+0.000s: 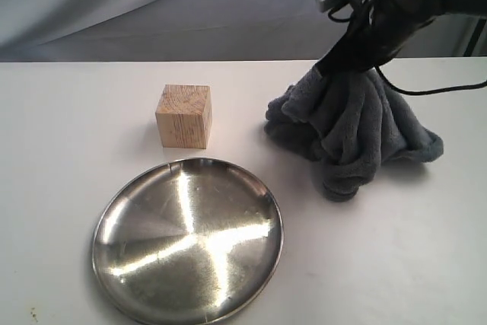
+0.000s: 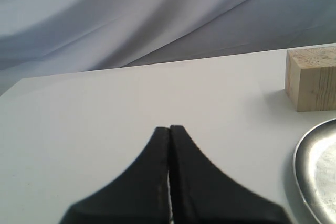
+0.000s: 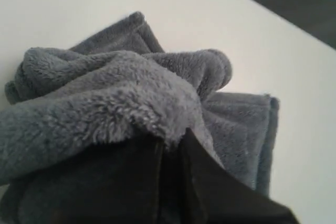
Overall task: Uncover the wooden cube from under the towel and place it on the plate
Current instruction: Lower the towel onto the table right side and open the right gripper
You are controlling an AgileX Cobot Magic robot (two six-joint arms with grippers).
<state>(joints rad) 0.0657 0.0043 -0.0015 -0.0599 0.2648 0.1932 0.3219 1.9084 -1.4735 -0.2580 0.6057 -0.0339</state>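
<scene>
The wooden cube [image 1: 183, 116] stands bare on the white table, just behind the plate [image 1: 187, 240]. To its right the dark grey towel [image 1: 356, 131] is bunched up into a peak, its lower folds resting on the table. My right gripper [image 1: 329, 68] is shut on the towel's top and holds it up; in the right wrist view plush folds [image 3: 121, 98] drape over the black fingers [image 3: 210, 182]. My left gripper [image 2: 169, 128] is shut with nothing in it, well above the table, with the cube [image 2: 312, 78] and the plate's rim [image 2: 315, 169] off to one side.
A grey cloth backdrop [image 1: 152, 5] hangs behind the table. The right arm's black cable [image 1: 449, 87] trails over the towel's far side. Bare white tabletop [image 1: 61, 150] lies left of the cube and plate.
</scene>
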